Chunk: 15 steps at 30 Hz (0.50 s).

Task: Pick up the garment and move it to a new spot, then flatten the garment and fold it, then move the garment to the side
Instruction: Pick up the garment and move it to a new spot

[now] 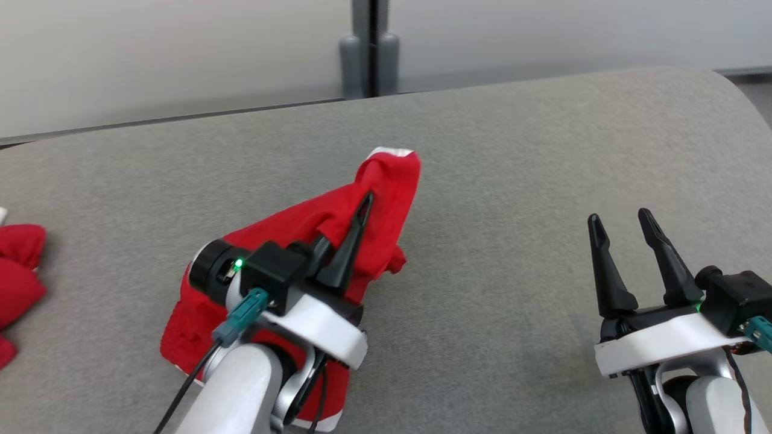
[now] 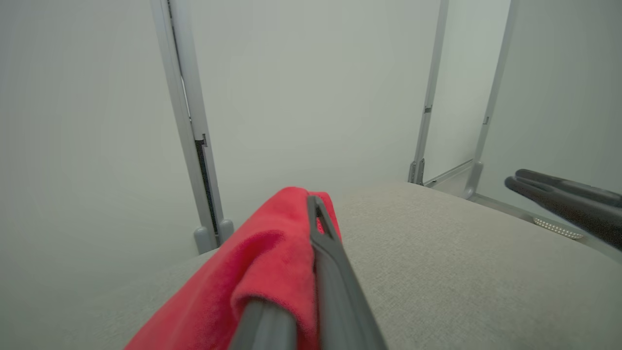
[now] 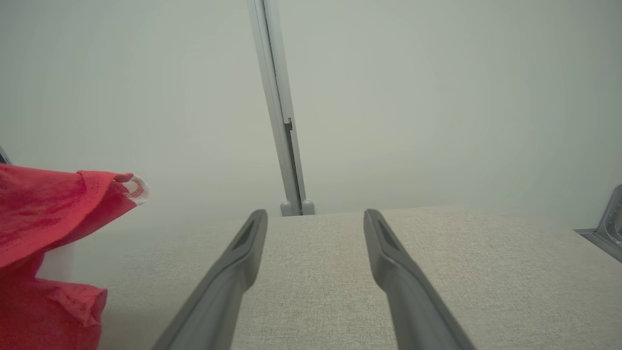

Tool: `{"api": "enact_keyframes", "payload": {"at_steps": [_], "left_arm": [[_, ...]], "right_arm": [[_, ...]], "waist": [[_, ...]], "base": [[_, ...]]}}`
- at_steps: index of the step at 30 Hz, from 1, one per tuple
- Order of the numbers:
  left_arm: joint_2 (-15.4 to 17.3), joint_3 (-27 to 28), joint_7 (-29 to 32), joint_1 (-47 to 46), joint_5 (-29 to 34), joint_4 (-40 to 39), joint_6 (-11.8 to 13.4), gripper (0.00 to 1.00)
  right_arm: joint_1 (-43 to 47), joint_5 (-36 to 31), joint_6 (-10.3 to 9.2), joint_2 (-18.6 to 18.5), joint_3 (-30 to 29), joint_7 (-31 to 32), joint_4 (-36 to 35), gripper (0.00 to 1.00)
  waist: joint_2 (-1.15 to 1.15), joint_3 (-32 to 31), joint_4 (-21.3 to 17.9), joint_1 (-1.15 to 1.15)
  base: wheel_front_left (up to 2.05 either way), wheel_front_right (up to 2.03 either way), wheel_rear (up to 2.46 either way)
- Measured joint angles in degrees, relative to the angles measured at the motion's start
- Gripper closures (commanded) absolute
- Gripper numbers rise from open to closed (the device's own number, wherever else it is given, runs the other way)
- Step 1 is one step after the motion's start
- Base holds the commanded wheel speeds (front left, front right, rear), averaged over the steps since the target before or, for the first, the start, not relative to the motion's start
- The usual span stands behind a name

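The garment (image 1: 386, 199) is red cloth with a white hem, bunched and lifted off the grey table (image 1: 512, 181) left of centre. My left gripper (image 1: 365, 202) is shut on a fold of it, and cloth drapes over the fingers and hangs down to the table around my wrist. In the left wrist view the red garment (image 2: 265, 253) wraps the left finger, with my left gripper (image 2: 313, 201) shut. My right gripper (image 1: 621, 218) hovers open at the lower right with nothing between its fingers. From the right wrist, my right gripper (image 3: 315, 216) points at bare table, the garment (image 3: 48, 214) far to its left.
Another red cloth item (image 1: 18, 277) lies at the table's left edge. A grey upright post (image 1: 369, 48) stands behind the far edge against a pale wall. The table's right end curves away at the upper right.
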Motion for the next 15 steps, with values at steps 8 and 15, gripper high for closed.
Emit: {"api": "enact_keyframes", "payload": {"at_steps": [8,15], "left_arm": [[-0.4,-9.6,0.3,-13.1,0.1,7.2,-0.9,1.0],[-0.4,-14.4,1.1,-14.8,-1.4,18.3,-1.6,0.0]], "right_arm": [[-1.9,1.5,0.0,1.1,-0.5,-3.6,2.8,0.0],[-3.1,2.1,0.0,1.4,-0.1,-5.9,5.4,0.0]], "waist": [[0.0,6.7,-11.3,0.0],[0.0,12.2,-15.7,0.0]], "base": [[0.0,0.0,0.0],[0.0,0.0,0.0]]}}
